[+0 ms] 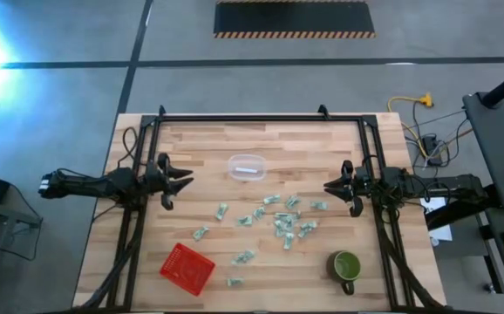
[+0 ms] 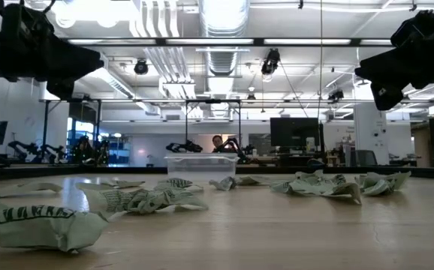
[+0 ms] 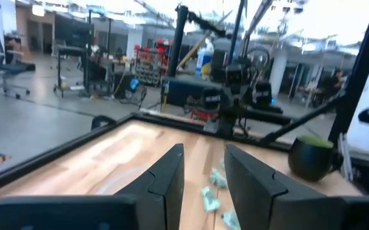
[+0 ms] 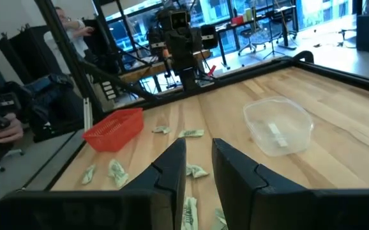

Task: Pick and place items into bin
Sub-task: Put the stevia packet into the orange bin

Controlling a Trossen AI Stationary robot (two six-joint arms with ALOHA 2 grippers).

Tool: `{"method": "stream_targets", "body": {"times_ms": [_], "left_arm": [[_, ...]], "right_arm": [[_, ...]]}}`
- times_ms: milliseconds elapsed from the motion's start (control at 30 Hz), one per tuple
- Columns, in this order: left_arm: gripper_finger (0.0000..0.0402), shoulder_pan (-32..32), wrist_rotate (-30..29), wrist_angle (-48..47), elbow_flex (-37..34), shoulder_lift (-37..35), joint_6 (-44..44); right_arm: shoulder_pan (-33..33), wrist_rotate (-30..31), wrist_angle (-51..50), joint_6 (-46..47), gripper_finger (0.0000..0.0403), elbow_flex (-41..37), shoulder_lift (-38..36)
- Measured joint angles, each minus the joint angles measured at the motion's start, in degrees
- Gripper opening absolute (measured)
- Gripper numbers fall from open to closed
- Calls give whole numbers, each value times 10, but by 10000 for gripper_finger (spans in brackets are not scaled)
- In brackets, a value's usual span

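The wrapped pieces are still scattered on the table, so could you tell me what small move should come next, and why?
Probably the right gripper should descend toward the nearest wrapped piece. Both arms hover at the table's sides holding nothing, the left gripper farther from the pieces, and the clear bin holds none.

Scattered items crowd mid-table; bare wood lies behind them.

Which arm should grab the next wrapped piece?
Probably right. The right gripper hangs beside the main cluster of wrapped pieces, fingers slightly open. The left gripper is farther off, with only stray pieces near. Neither holds anything.
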Motion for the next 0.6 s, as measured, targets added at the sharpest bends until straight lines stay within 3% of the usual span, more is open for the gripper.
{"method": "stream_targets", "body": {"times_ms": [133, 367, 467, 600], "left_arm": [[97, 0, -8, 12, 0, 0, 3], [97, 0, -19, 9, 0, 7, 132], [97, 0, -21, 5, 0, 10, 95], [97, 1, 68, -14, 0, 34, 84]], "right_arm": [[0, 1, 0, -28, 68, 0, 0], [0, 1, 31, -62, 68, 0, 0], [0, 4, 35, -64, 68, 0, 1], [0, 30, 39, -59, 68, 0, 1]]}}
